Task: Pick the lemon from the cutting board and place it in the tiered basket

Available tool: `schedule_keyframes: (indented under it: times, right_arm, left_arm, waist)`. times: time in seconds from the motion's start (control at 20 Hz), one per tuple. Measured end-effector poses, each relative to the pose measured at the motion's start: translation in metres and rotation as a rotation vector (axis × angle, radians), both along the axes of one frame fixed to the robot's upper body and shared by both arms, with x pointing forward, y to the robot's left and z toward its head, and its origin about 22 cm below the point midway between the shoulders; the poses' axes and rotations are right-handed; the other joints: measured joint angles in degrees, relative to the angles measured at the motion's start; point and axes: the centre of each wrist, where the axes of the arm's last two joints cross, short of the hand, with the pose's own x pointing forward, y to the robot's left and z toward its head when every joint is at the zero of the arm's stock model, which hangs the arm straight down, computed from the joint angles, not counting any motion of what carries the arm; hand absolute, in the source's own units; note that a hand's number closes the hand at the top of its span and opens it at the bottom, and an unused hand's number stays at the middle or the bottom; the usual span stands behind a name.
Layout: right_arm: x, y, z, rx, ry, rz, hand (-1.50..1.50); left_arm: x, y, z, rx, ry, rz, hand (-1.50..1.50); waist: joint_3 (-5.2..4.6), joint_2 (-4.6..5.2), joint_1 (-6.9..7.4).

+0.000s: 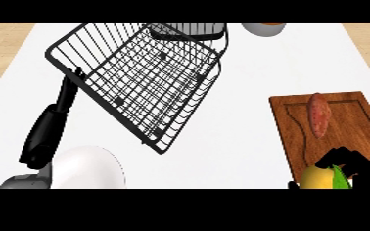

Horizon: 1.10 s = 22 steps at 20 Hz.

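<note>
Lemon (321,177) held in the right hand's (341,160) curled fingers, at the board's (347,127) near edge.
Bare counter (245,127) separates board and basket (145,78); left hand (45,132) state unclear.

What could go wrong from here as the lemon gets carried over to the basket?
The right robot hand curls round the lemon at the view's lower edge, so part of the grip is hidden and the lemon might slip unseen. A sweet potato lies on the cutting board just beyond it and could be knocked on lift-off. The tiered basket sits far to the left, and its raised wire rim could catch the lemon.
</note>
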Motion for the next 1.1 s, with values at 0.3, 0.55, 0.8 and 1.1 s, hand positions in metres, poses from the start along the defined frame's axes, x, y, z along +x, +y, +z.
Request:
schedule_keyframes:
  times: [0.3, 0.55, 0.8, 1.1]
  right_arm:
    - [0.016, 0.024, 0.032, -0.009, -0.146, 0.123, 1.50]
    - [0.028, 0.054, 0.068, 0.032, -0.290, 0.222, 1.50]
    - [0.041, 0.077, 0.103, 0.096, -0.381, 0.292, 1.50]
    - [0.077, 0.107, 0.135, 0.118, -0.387, 0.312, 1.50]
  left_arm:
    - [0.003, -0.002, 0.001, 0.004, 0.006, -0.009, 0.00]
    - [0.006, -0.004, 0.001, 0.010, 0.005, -0.015, 0.00]
    - [0.007, -0.007, 0.002, 0.006, 0.010, -0.013, 0.00]
    - [0.009, -0.013, 0.002, 0.001, 0.013, -0.019, 0.00]
  waist:
    - [-0.11, 0.00, 0.43]
    - [-0.15, 0.01, 0.95]
    - [-0.18, -0.02, 1.26]
    - [-0.18, 0.06, 2.02]
